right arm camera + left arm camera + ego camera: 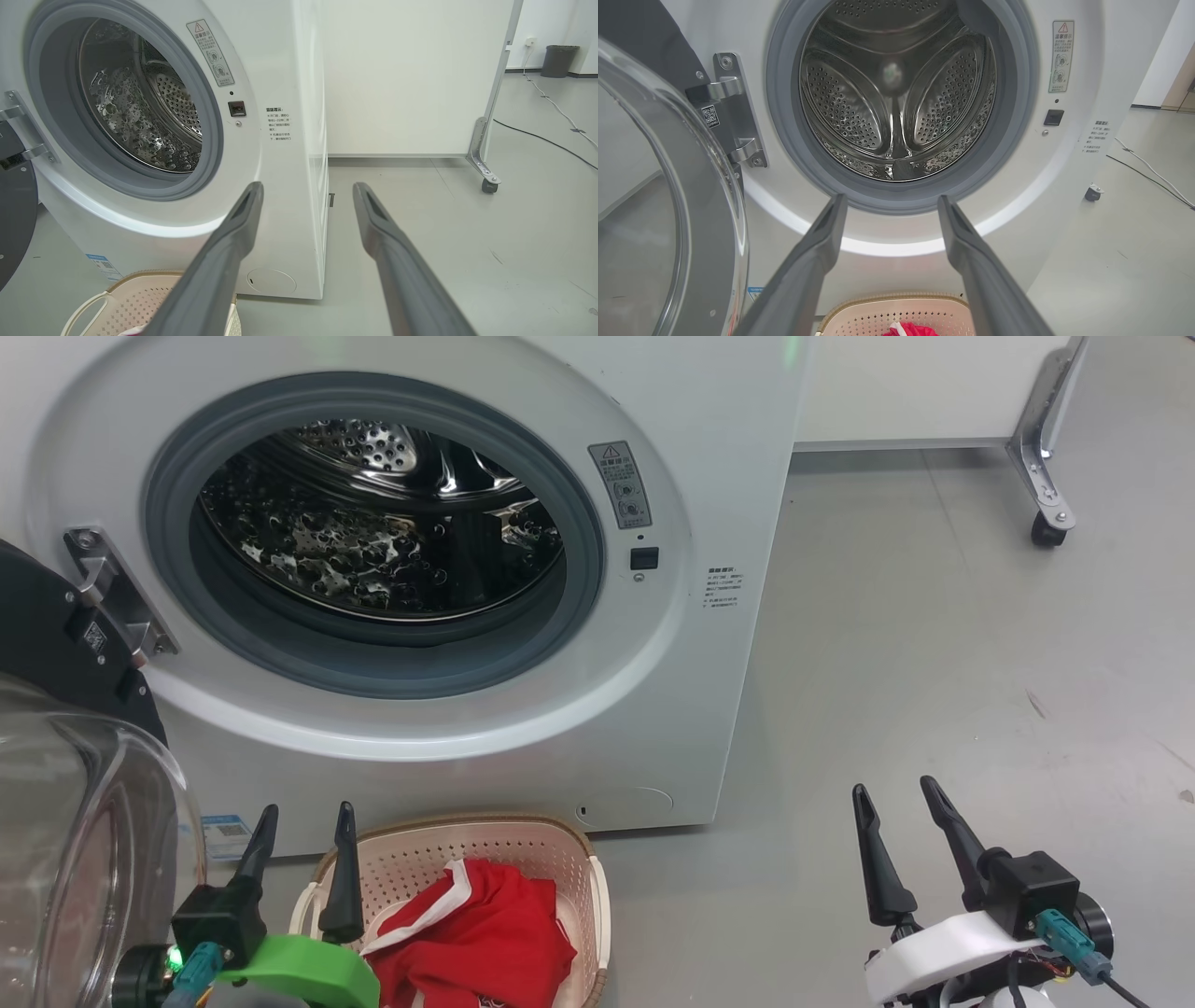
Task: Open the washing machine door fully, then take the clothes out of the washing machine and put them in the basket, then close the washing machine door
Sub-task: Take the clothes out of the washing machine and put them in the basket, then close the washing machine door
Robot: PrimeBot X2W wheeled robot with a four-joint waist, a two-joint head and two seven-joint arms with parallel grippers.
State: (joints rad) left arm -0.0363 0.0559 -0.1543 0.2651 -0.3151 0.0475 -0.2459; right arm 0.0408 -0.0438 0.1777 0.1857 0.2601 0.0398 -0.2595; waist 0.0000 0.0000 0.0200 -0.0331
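Grey floor (934, 663) below, 2 end effectors (308, 807) (892, 786) gape empty.

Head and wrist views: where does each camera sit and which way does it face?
Head: looks down from the head at washer, basket, clothes; left gripper and right gripper show, open.
Left wrist: on the left wrist, faces into the drum, door at left; own fingers show.
Right wrist: on the right wrist, faces washer's right edge and floor; own fingers show.
Shared: all show drum and basket.
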